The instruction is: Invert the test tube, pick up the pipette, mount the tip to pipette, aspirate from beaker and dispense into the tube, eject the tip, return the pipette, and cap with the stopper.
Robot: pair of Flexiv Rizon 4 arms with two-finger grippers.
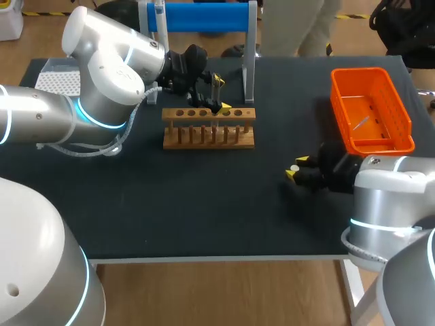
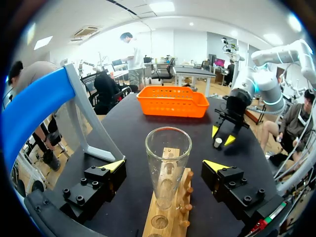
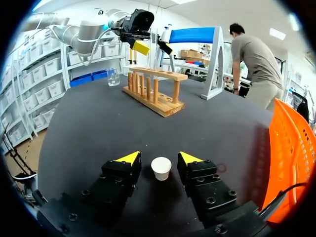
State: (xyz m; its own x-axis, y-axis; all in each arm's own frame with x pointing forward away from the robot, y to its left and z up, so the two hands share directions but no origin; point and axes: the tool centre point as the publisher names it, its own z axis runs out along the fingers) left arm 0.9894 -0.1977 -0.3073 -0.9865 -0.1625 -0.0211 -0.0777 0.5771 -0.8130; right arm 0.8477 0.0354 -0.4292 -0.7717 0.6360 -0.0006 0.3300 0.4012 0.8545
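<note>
1. The left pincer (image 2: 165,165) is hanging open over the wooden rack (image 2: 173,217). Its fingers are flanking the test tube (image 2: 168,148) without touching it. The tube is standing in a rack hole with its mouth facing up.
2. If the fingers are closing off-centre, one is likely to be meeting the glass first. That could be tipping the tube in its hole or dragging the rack, which looks light, across the tabletop (image 3: 98,123).
3. The right pincer (image 3: 159,158) is sitting low on the tabletop, also open. The white stopper (image 3: 161,168) is standing between its fingers with a gap showing on each side.
4. The stopper is looking small and round, so an uneven squeeze risks sending it skidding out from between the fingers.
5. Capping is going to bring both arms to the same rack, so a clash of wrists there is worth guarding against.
6. The left wrist view is showing the clearance on both sides of the tube.
7. The right wrist view is showing the gaps beside the stopper. It is also showing a beaker (image 3: 113,76) beyond the rack, which I am not managing to pick out from above.
8. The head view is showing that the two pincers are well apart, with the orange basket (image 1: 359,72) lying near the right arm.
</note>
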